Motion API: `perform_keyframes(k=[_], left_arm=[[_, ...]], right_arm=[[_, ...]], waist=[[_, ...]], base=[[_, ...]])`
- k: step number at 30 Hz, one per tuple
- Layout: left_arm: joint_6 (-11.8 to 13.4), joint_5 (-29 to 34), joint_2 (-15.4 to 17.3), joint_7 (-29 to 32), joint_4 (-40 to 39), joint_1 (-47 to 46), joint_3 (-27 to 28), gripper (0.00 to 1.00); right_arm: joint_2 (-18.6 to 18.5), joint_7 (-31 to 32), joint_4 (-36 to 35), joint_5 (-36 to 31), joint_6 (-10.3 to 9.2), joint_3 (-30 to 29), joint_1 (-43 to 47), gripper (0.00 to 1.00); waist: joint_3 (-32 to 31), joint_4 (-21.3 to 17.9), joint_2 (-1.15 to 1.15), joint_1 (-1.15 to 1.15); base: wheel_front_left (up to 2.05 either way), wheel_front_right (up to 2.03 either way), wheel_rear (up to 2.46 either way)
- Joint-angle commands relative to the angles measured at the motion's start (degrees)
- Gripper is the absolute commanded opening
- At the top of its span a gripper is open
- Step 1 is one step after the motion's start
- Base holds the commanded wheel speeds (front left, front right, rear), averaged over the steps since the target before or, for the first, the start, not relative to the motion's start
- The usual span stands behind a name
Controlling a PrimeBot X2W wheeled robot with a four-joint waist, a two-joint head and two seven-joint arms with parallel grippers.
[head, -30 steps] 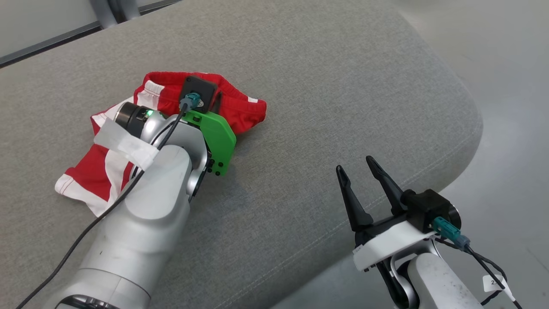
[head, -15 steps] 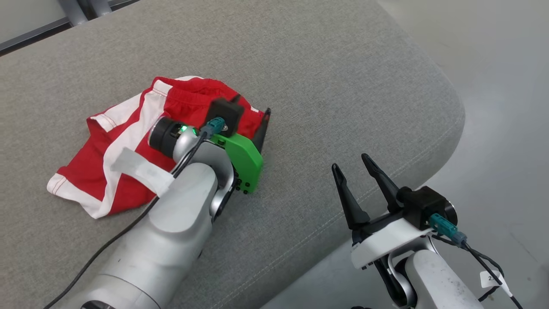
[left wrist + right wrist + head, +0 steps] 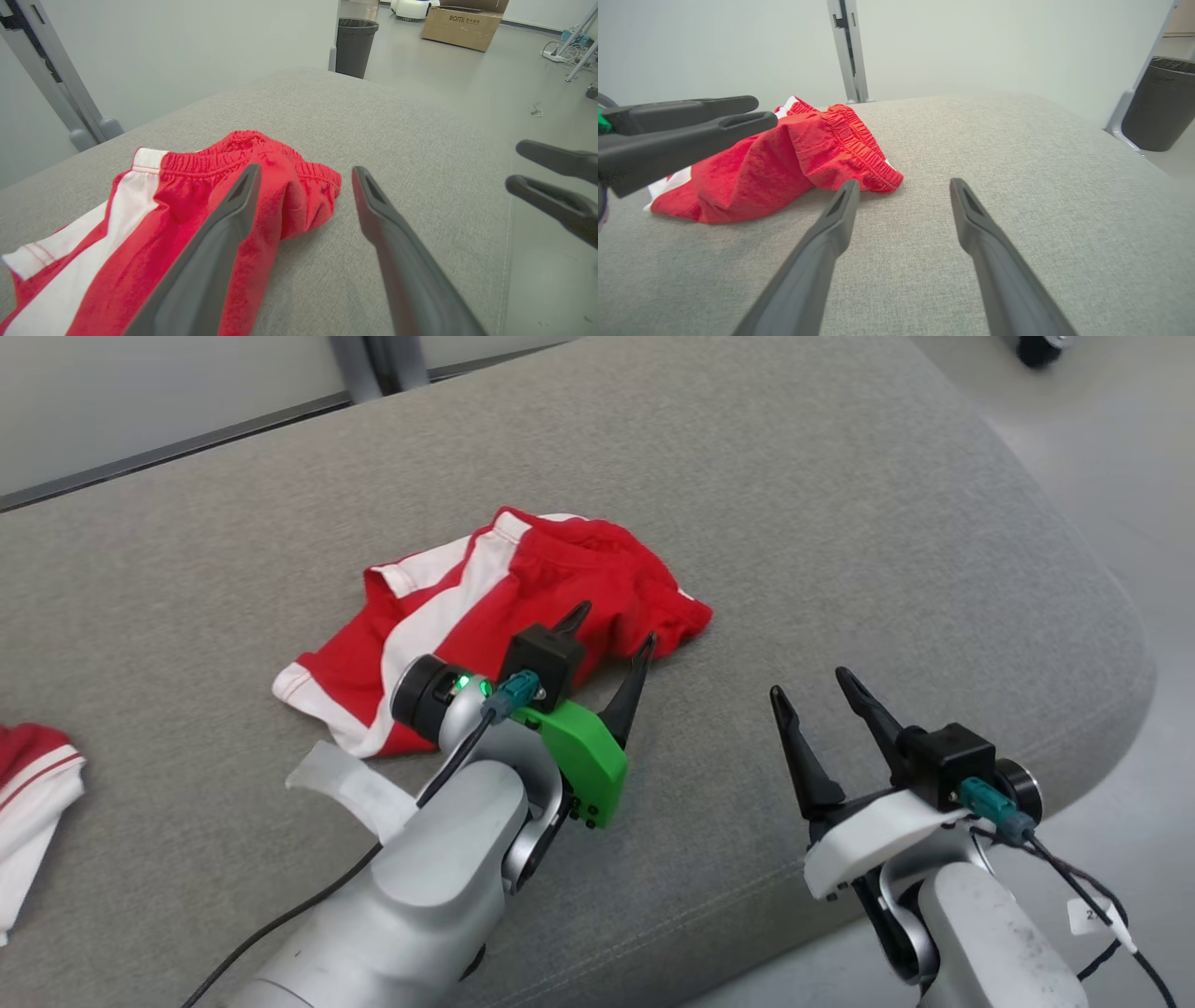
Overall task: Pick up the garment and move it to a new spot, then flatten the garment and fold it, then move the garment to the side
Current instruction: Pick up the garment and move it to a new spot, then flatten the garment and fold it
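The garment (image 3: 523, 597) is a pair of red shorts with white side stripes, lying crumpled on the grey cushion (image 3: 794, 504). My left gripper (image 3: 614, 623) stands open at the garment's near right end, holding nothing. In the left wrist view its left finger (image 3: 219, 233) crosses over the red cloth (image 3: 187, 205), and the gathered waistband lies just beyond the left gripper (image 3: 306, 170). My right gripper (image 3: 810, 683) is open and empty to the right, near the cushion's front edge. The right wrist view shows the right gripper (image 3: 901, 182) pointing past the garment (image 3: 784, 158), with the left gripper (image 3: 763, 109) over it.
Another red and white piece of clothing (image 3: 28, 803) lies at the cushion's left edge. The cushion rounds off to bare floor on the right. A dark bin (image 3: 355, 39) and a cardboard box (image 3: 462, 25) stand on the floor beyond.
My left gripper has opened, let go of the garment and drawn back toward me. The garment now lies loose on the cushion. The head camera has shifted; the right gripper keeps its pose.
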Motion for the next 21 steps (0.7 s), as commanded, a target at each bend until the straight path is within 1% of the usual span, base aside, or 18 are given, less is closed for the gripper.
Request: perform_keyframes(k=[1, 2, 3, 4, 8, 11, 12, 13, 14, 17, 21], left_arm=[[1.09, 0.07, 0.2, -0.78, -0.25, 1.8, -0.1, 1.0], [1.72, 0.2, 0.29, -1.08, -0.41, 2.55, -0.16, 1.0], [1.72, 0.2, 0.29, -1.08, -0.41, 2.55, -0.16, 1.0], [1.98, -0.15, 0.3, -1.4, -0.72, 3.44, -0.02, 1.0], [3.48, -1.29, 1.49, -2.09, -2.49, 6.86, 0.82, 1.0], [4.82, -1.89, 2.31, -2.43, -4.42, 9.51, 1.53, 1.0], [5.35, -2.01, 2.58, -2.61, -5.13, 10.27, 1.76, 1.0], [6.19, -2.24, 3.01, -2.74, -6.73, 11.7, 2.01, 1.0], [6.6, -2.08, 3.3, -2.8, -7.48, 12.34, 1.89, 1.0], [7.4, -1.87, 4.14, -2.84, -9.9, 13.9, 1.78, 1.0], [8.52, -1.35, 4.97, -2.66, -13.05, 14.93, 1.45, 1.0]], right_arm=[[-0.73, 2.12, 0.49, 0.74, -0.01, -0.56, -1.27, 1.0], [-1.14, 3.66, 0.65, 1.21, 0.0, -0.99, -2.05, 1.0], [-1.14, 3.66, 0.65, 1.21, 0.0, -0.99, -2.05, 1.0], [-1.69, 5.07, 0.73, 1.7, 0.0, -1.52, -2.85, 1.0], [-3.27, 11.3, 0.98, 4.21, 0.0, -2.32, -6.42, 1.0], [-4.59, 17.12, 2.2, 7.46, 0.0, -2.54, -9.25, 1.0], [-5.36, 18.77, 2.36, 8.05, 0.0, -2.16, -10.54, 1.0], [-6.66, 21.63, 2.68, 9.71, 0.0, -1.34, -12.73, 1.0], [-7.39, 22.95, 2.95, 10.23, 0.0, -0.73, -13.82, 1.0], [-9.5, 25.77, 3.98, 11.64, 0.0, 1.4, -17.54, 1.0], [-11.19, 28.88, 7.02, 14.3, 0.0, 3.08, -22.28, 1.0]], waist=[[-5.7, 8.87, 0.0, 0.0], [-6.17, 10.27, 0.0, 0.0], [-6.17, 10.27, 0.0, 0.0], [-6.6, 11.7, 0.0, 0.0], [-7.4, 16.32, 0.0, 0.0], [-7.37, 19.37, 0.0, 0.0], [-7.27, 20.29, 0.0, 0.0], [-6.83, 22.09, 0.0, 0.0], [-6.51, 22.83, 0.0, 0.0], [-5.34, 24.67, 0.0, 0.0], [-3.76, 26.77, 0.0, 0.0]], base=[[0.0, 0.0, 0.0], [0.0, 0.0, 0.0], [0.0, 0.0, 0.0], [0.0, 0.0, 0.0], [0.0, 0.0, 0.0], [0.0, 0.0, 0.0], [0.0, 0.0, 0.0], [0.0, 0.0, 0.0], [0.0, 0.0, 0.0], [0.0, 0.0, 0.0], [0.0, 0.0, 0.0]])
